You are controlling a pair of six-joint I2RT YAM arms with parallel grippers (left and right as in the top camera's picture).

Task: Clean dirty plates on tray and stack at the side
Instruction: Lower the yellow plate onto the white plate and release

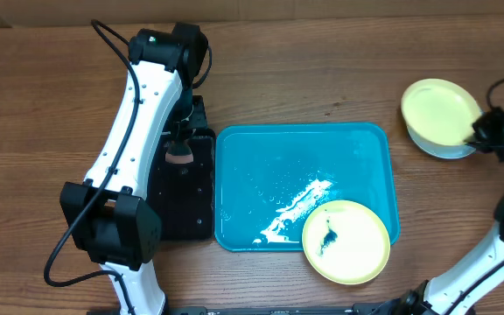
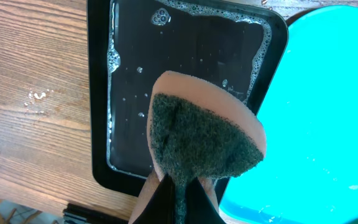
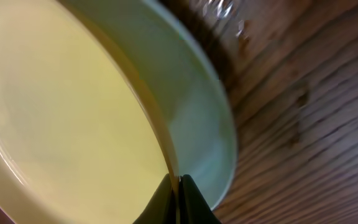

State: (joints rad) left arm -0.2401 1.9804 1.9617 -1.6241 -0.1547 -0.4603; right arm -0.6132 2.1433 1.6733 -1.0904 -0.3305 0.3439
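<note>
At the near edge of the worktop the smeared plate, pale yellow-green with a dark smear at its centre, sits on the near right corner of the tray, overhanging its rim. White streaks cross the wet tray floor just beside it. Close against the tray's left side lies a black tray holding soapy water. The left pincer hangs over it, clamped on a sponge with a green scouring face, well apart from the smeared plate. Farther back on the right, off the tray, the pale yellow plate is held tilted above the light blue plate. The right pincer is pinched together on the yellow plate's rim, at its right side.
</note>
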